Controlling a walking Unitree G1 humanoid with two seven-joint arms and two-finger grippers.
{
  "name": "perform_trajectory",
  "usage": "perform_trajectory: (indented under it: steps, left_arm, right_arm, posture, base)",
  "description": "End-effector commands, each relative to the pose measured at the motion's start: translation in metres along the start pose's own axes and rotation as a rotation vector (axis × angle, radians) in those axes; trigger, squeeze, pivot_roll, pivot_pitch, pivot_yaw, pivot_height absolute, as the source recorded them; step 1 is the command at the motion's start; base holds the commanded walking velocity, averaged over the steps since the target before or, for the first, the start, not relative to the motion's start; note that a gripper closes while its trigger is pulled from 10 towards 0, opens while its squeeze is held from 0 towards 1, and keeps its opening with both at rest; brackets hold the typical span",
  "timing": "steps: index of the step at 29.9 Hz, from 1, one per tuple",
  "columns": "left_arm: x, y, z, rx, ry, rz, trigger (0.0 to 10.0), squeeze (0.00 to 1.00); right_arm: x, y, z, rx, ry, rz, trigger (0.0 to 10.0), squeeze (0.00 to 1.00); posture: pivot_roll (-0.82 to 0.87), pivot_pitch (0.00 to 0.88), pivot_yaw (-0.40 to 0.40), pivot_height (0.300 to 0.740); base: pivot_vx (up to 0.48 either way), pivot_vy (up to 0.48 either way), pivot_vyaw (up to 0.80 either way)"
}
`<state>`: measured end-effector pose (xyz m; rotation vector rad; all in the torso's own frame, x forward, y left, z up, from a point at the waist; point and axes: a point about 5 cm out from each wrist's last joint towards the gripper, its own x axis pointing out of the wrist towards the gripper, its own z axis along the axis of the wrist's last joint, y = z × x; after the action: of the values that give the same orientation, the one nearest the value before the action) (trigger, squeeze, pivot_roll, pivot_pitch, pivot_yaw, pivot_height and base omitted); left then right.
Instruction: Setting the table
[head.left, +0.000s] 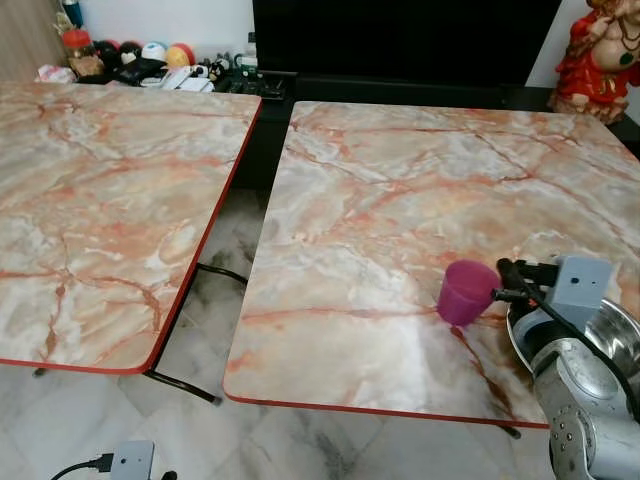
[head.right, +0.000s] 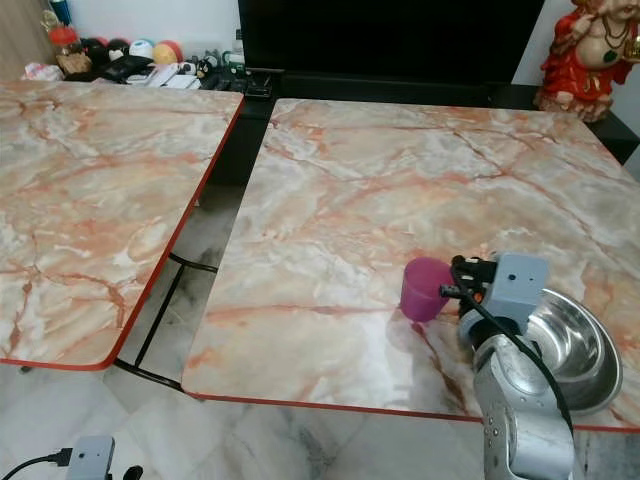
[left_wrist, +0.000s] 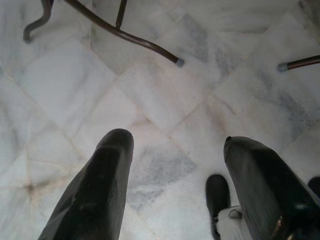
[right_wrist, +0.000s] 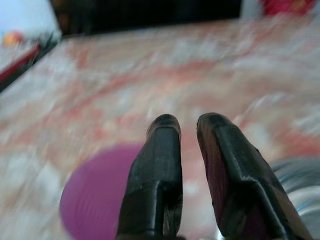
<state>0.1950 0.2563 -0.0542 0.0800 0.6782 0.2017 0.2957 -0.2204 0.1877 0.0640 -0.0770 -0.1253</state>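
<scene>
One purple cup (head.right: 425, 288) upright near the table (head.right: 400, 180) front edge, right gripper (head.right: 462, 278) beside its rim, fingers nearly closed; steel bowl (head.right: 575, 350) just beside. Left gripper (left_wrist: 175, 165) idle, open.

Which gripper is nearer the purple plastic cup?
Right. The right gripper is right beside the purple plastic cup; the left gripper hangs open over the white floor tiles.

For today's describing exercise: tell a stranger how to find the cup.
Take the right-hand marble table. Near its front edge a steel bowl sits at the right corner. The cup is just left of it, at the right gripper: small, purple plastic.
</scene>
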Motion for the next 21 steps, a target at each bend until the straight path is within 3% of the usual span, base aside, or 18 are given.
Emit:
perform_trajectory:
  steps: [1,3,12,19,21]
  left_arm:
    - [-0.002,-0.002,-0.009,0.026,0.038,-0.015,10.0,0.00]
    - [-0.003,-0.002,-0.009,0.025,0.042,-0.015,10.0,0.00]
    - [-0.005,0.004,-0.015,-0.002,0.068,0.012,10.0,0.00]
    - [-0.006,0.005,-0.017,0.004,0.079,0.009,10.0,0.00]
    - [-0.006,0.005,-0.018,0.004,0.082,0.006,10.0,0.00]
  right_arm:
    - [-0.003,0.009,0.013,-0.029,-0.091,0.008,10.0,0.00]
    - [-0.006,0.017,0.009,-0.068,-0.093,0.040,10.0,0.00]
    - [-0.007,0.025,0.006,-0.036,-0.111,0.052,10.0,0.00]
    - [-0.005,0.037,0.003,-0.032,-0.123,0.077,10.0,0.00]
    - [-0.007,0.041,0.002,-0.046,-0.132,0.103,10.0,0.00]
  posture:
    - [-0.12,0.096,0.020,0.740]
    - [-0.11,0.091,0.022,0.740]
    - [-0.09,0.065,0.014,0.740]
    - [-0.08,0.047,0.020,0.740]
    - [-0.08,0.043,0.022,0.740]
  base:
    - [0.000,0.000,0.00]
    - [0.000,0.000,0.00]
    - [0.000,0.000,0.00]
    - [0.000,0.430,0.00]
    - [0.000,0.480,0.80]
